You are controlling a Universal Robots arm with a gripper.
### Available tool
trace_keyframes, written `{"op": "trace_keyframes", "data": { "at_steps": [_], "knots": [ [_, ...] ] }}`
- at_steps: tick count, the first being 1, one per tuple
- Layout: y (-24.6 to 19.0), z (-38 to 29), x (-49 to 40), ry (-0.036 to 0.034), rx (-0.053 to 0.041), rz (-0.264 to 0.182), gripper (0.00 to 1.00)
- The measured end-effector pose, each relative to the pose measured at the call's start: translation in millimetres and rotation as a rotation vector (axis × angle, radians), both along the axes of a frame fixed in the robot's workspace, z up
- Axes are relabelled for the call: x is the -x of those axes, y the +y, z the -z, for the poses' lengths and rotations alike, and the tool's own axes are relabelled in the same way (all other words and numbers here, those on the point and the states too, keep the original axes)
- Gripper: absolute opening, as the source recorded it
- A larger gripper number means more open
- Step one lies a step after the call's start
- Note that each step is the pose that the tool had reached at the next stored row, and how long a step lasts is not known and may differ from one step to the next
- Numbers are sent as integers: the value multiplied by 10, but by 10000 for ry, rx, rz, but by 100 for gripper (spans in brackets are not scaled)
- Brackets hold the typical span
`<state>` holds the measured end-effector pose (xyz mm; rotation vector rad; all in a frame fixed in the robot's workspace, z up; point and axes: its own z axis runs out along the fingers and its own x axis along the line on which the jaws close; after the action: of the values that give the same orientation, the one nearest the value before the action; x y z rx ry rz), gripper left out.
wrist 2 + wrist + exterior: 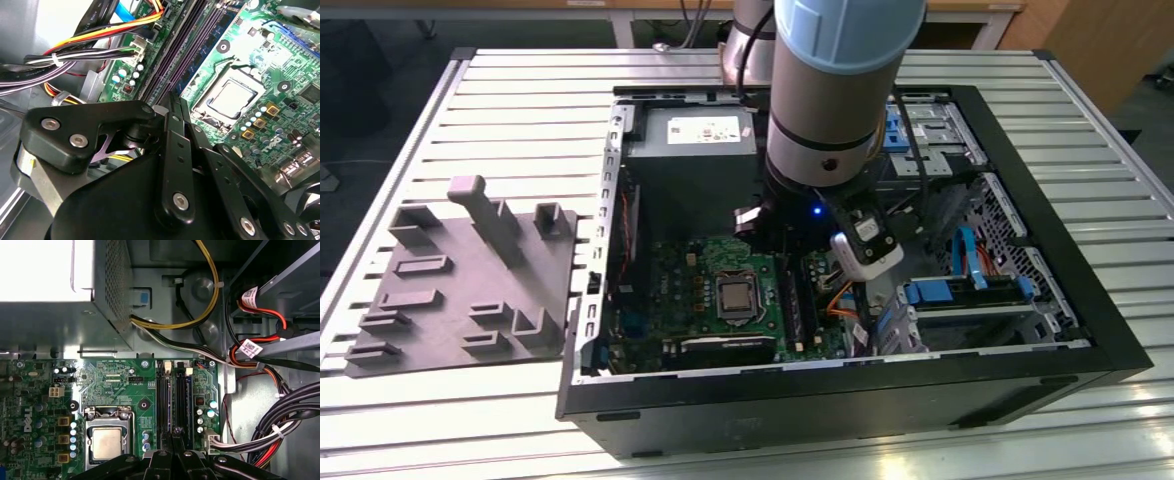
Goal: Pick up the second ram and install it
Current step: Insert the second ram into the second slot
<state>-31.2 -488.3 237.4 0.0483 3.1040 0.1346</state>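
Observation:
My gripper (172,100) is low inside the open computer case (1067,350), over the green motherboard (110,375). Its two black fingers are shut together, and their tips (175,432) meet the long black memory slots (180,400) beside the processor socket (232,97). A thin blue-green strip with dark chips, which I take for the second ram (200,62), stands on edge in the slot in line with the fingertips. I cannot tell whether the tips pinch it or only rest on its edge. In the exterior view the arm's wrist (821,160) hangs over that spot.
The grey power-supply box (691,150) fills the case's far left corner. Bundled cables (280,425) run close beside the slots. Drive bays with blue clips (947,290) sit on the exterior view's right. A grey foam tray (467,290) lies on the slatted table on the exterior view's left.

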Motion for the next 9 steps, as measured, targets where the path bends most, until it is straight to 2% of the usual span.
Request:
{"op": "trace_keyframes", "data": {
  "at_steps": [9],
  "knots": [
    [10, 18, -19, 0, 1, 0, 11]
  ]
}}
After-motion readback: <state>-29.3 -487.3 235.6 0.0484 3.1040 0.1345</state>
